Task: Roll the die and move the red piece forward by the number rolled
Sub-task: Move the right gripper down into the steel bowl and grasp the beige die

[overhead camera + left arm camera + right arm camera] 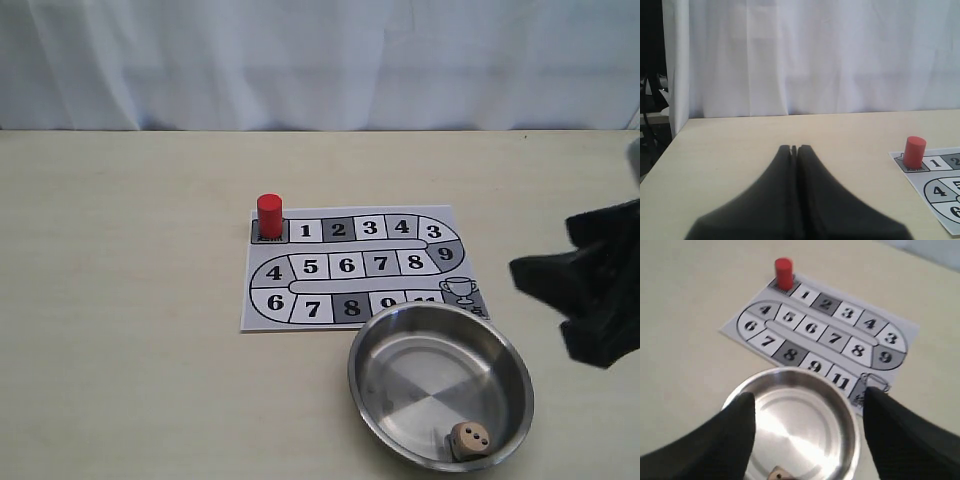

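Steel bowl [400, 372] holds the die [469, 439] at its 5 o'clock; the red piece [269, 215] stands at 11 o'clock on the board [346, 265] — I see my right gripper [810, 396] spread wide, left gripper [795, 148] pinched closed.

Die [779, 474] partly beyond picture's edge

Left gripper [794, 148]: two matte black fingers [775, 195], broad at base, tapering to narrow tips. Right gripper [810, 398]: same matte black, wedge-shaped fingers [905, 440], edges blurred.
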Robot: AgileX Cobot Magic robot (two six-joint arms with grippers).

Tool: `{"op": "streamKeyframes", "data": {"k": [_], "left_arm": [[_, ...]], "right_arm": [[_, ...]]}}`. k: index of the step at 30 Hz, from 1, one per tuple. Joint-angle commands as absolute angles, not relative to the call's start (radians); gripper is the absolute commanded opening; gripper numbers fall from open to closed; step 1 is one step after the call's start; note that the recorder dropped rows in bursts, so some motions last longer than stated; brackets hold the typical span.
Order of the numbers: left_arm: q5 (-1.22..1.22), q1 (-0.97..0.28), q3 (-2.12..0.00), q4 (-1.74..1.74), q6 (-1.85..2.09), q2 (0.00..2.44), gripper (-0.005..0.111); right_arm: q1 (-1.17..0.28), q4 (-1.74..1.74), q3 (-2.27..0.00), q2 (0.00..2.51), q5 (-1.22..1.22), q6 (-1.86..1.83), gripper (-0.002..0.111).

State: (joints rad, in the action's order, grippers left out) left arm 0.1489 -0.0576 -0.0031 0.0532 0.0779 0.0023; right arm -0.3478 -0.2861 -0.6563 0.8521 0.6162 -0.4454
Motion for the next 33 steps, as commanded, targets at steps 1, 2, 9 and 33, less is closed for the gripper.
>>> {"op": "streamKeyframes", "data": {"k": [1, 2, 9, 33], "left_arm": [[0.143, -0.059, 0.0, 0.055, 0.073, 0.0, 0.0], [0.143, -0.059, 0.0, 0.055, 0.073, 0.0, 0.0], [0.143, -0.059, 0.0, 0.055, 0.073, 0.0, 0.0], [0.143, -0.059, 0.0, 0.055, 0.073, 0.0, 0.0]], "right_arm": [[-0.446, -0.272, -0.662, 0.952, 0.642, -0.424, 0.061], [-0.462, -0.263, -0.662, 0.975, 0.642, -0.41, 0.061], [-0.492, -0.168, -0.662, 1.126, 0.654, -0.173, 0.061], [-0.492, -0.194, -0.662, 1.501, 0.63, -0.108, 0.047]]}}
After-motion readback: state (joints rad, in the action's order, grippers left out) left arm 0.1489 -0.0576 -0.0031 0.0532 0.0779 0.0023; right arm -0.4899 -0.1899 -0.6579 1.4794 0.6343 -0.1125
